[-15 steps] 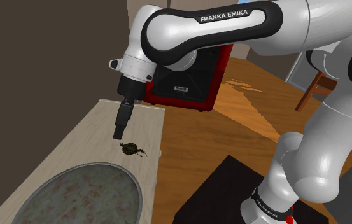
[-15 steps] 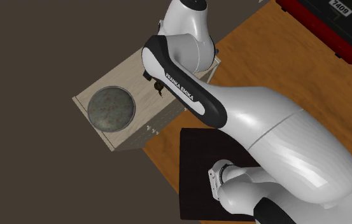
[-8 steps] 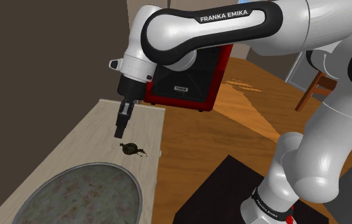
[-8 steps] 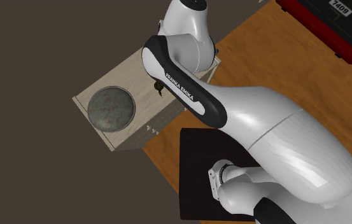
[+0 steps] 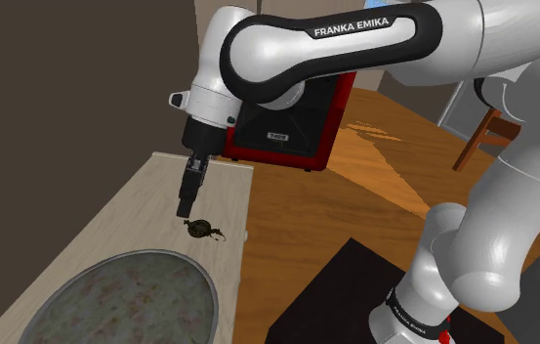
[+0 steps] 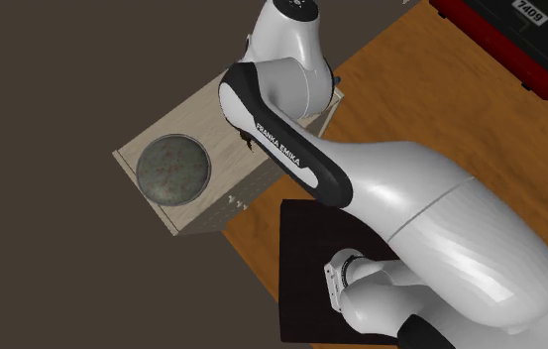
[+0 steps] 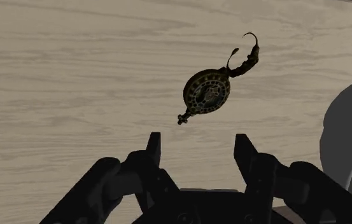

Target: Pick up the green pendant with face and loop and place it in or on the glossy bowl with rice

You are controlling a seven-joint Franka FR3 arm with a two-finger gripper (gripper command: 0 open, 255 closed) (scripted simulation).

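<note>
Gripper point(image 5: 183, 209) hangs centre left in the shoulder view over the pale wooden table point(image 5: 111, 210), fingers set apart with nothing between them. The dark green pendant point(image 5: 199, 230) lies on the table just beyond the fingertips, untouched, its face indistinct. The bowl point(image 5: 215, 293) is cut off at the lower left edge

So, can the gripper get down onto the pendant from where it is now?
Probably yes. The gripper hangs open just above the pendant, which lies flat on the pale wooden table, slightly ahead of the fingertips. Nothing stands between them; the bowl sits off to one side.
</note>
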